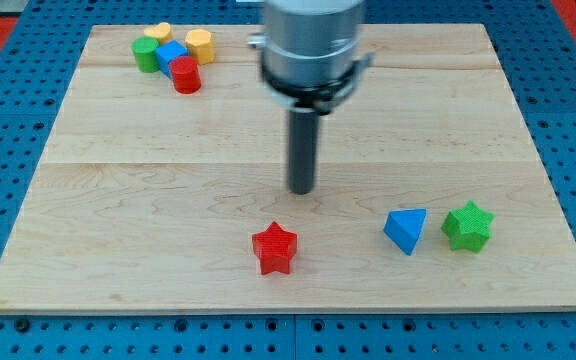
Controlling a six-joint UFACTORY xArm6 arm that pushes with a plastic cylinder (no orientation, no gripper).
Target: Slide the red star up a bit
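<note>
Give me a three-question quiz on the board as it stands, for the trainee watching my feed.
1. True or false: my tip is touching the red star.
2. Which block sits right beside the green star? A) yellow cylinder B) blue triangular block C) red cylinder
3. Fill in: to push the red star toward the view's top, my tip must first get to the star's ____ side.

Key:
1. False; the tip sits above the star in the view, with bare wood between.
2. B, the blue triangular block, on the star's left in the view.
3. Bottom.
</note>
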